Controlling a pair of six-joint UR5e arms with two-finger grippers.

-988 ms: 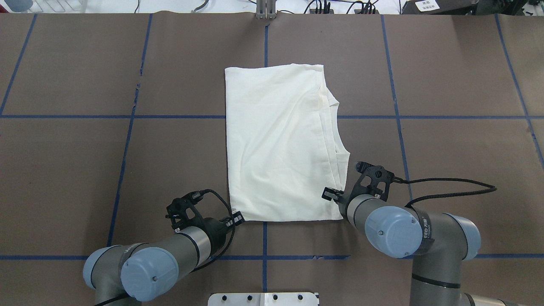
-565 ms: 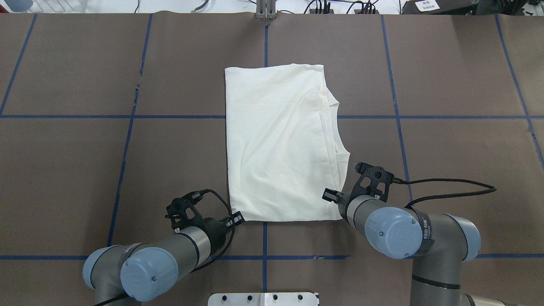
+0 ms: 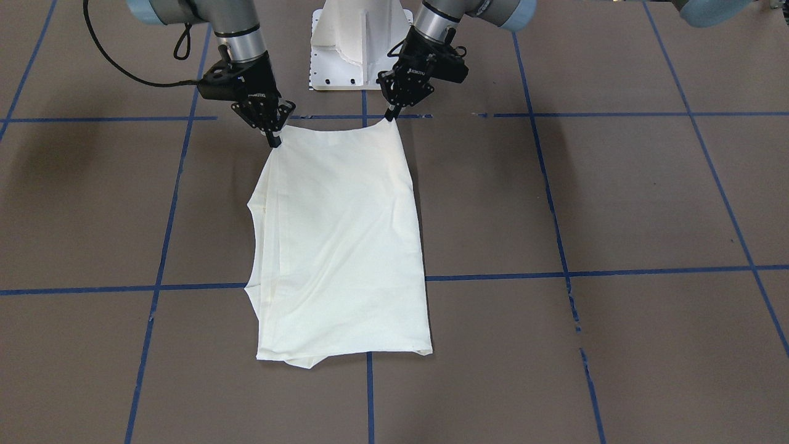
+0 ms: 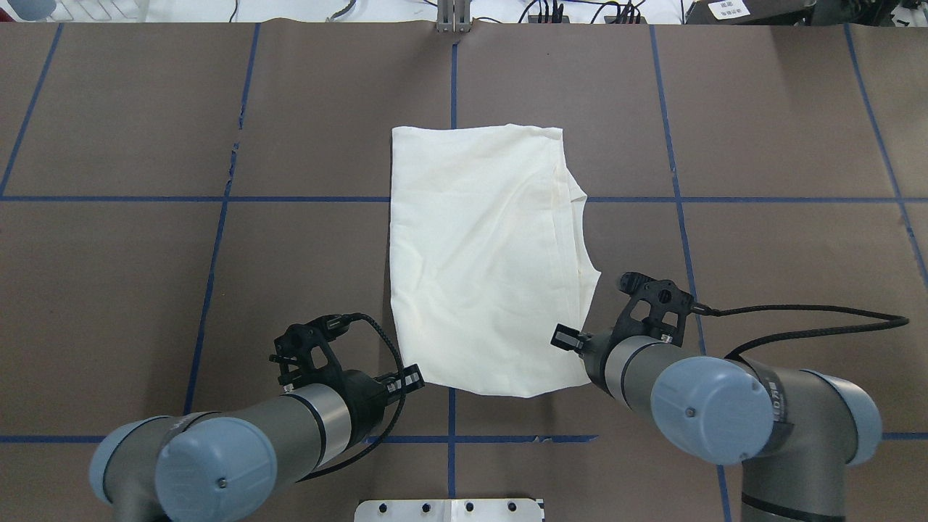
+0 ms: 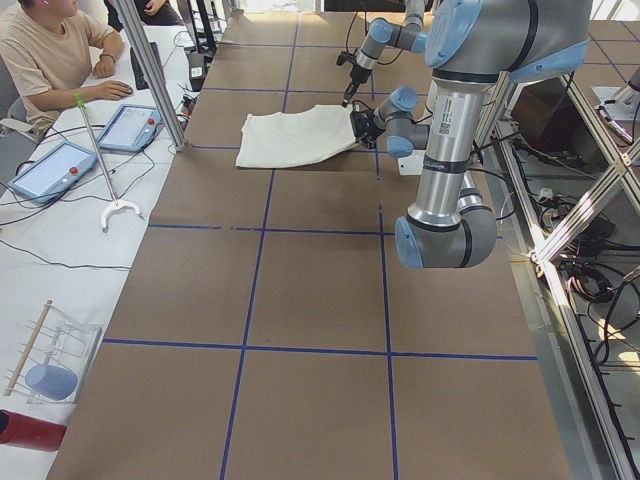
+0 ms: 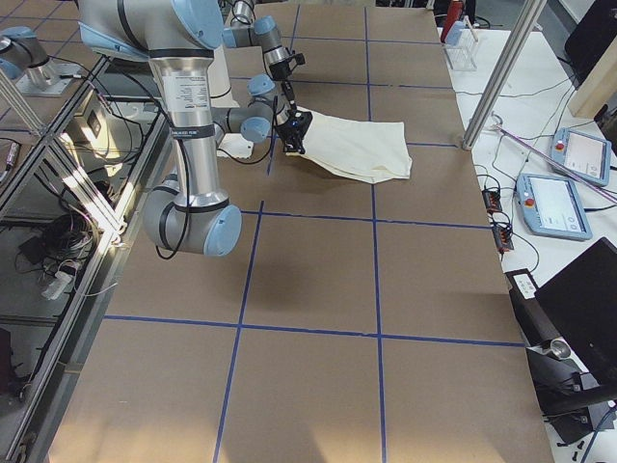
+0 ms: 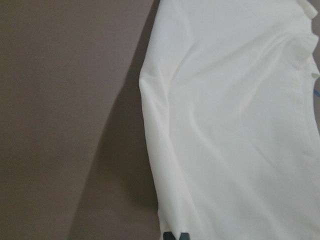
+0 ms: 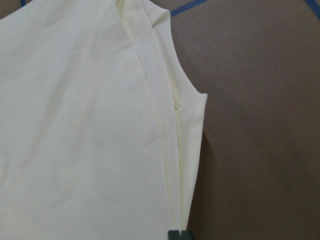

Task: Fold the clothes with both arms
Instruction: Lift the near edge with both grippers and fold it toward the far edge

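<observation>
One shirt (image 4: 486,254) is counted. One left arm (image 4: 319,413) and one right arm (image 4: 710,409), two in all, are seen at the shirt's robot-side corners. One white pedestal (image 3: 360,37) is seen behind the shirt.

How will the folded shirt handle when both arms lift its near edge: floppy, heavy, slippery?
Likely floppy: the cream shirt dips between the two corners the jaws pinch, and creases cross it. Probably light: small pinches at the corners raise that edge. Its layered edge lies stepped, not flush, so layers may slide apart when lifted.
</observation>
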